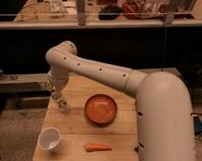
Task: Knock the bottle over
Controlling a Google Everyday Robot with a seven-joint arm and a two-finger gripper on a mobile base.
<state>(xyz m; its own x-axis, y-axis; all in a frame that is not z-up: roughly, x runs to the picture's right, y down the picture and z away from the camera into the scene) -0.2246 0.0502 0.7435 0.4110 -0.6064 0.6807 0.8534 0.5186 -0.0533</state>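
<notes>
My gripper (55, 89) hangs from the white arm over the far left part of the wooden table (117, 140). Just below and right of it, a small slim pale bottle (63, 103) leans on the table top, close against the gripper. I cannot tell whether the two touch. The gripper hides the bottle's upper end.
An orange bowl (100, 108) sits at the table's middle. A white cup (50, 139) stands at the front left and an orange carrot (97, 147) lies near the front edge. The arm's large white body (163, 122) covers the table's right side. A dark shelf unit stands behind.
</notes>
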